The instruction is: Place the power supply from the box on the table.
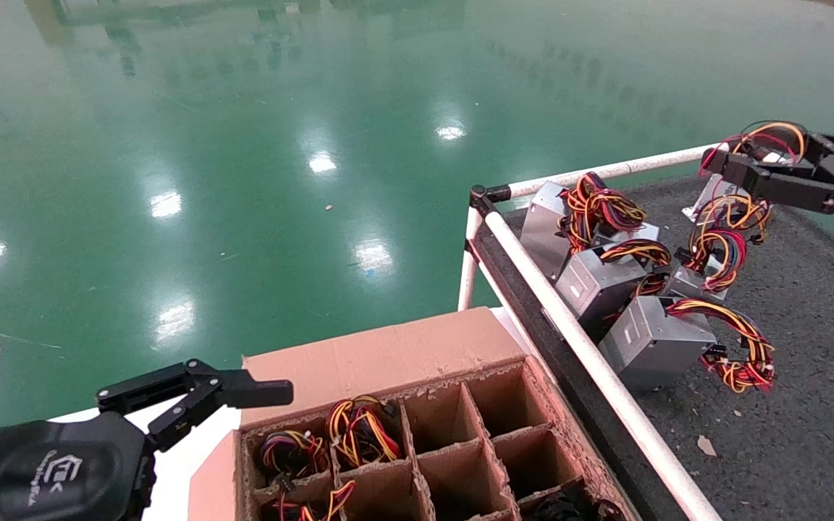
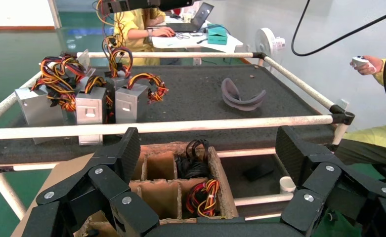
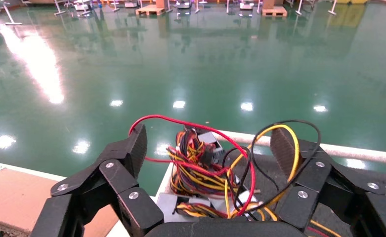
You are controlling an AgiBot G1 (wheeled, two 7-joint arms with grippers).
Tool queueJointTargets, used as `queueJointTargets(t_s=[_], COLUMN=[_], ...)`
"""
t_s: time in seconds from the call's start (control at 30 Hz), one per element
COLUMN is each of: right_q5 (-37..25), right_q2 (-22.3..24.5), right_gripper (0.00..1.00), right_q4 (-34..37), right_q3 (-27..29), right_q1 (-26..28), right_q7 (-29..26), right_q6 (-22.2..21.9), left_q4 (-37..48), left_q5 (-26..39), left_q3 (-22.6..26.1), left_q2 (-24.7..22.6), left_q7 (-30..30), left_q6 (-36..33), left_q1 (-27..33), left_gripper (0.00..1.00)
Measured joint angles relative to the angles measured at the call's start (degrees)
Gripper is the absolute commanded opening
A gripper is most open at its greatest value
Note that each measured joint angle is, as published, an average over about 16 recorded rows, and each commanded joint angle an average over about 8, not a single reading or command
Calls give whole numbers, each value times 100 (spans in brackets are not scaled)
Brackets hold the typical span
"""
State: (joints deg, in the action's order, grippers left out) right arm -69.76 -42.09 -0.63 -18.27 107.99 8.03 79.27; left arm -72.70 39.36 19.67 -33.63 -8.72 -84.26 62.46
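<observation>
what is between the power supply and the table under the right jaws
Nothing visible. The power supply is right below the open right gripper, over the table; only its own red and yellow wire loops cross between the jaws.

Factory or warehouse-type hall: a glossy green floor is reflecting overhead lights, with pallets sitting far off. A pipe-railed table and a divided box of wired units are standing in the open floor space. People in yellow are working at a desk with a laptop, one holding a controller.
</observation>
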Motion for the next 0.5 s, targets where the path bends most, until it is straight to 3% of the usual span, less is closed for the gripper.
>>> queueJointTargets(t_s=[0.5], right_q5=[-232], right_q2=[96], right_gripper=[100], right_q4=[-114], right_q3=[-162], right_q1=[103], right_q7=[-60], right_q6=[154], left_q4=[0], left_q5=[-1], left_q3=[1], left_q2=[0], left_q7=[1], left_q6=[0], left_q1=[0], left_gripper=[100])
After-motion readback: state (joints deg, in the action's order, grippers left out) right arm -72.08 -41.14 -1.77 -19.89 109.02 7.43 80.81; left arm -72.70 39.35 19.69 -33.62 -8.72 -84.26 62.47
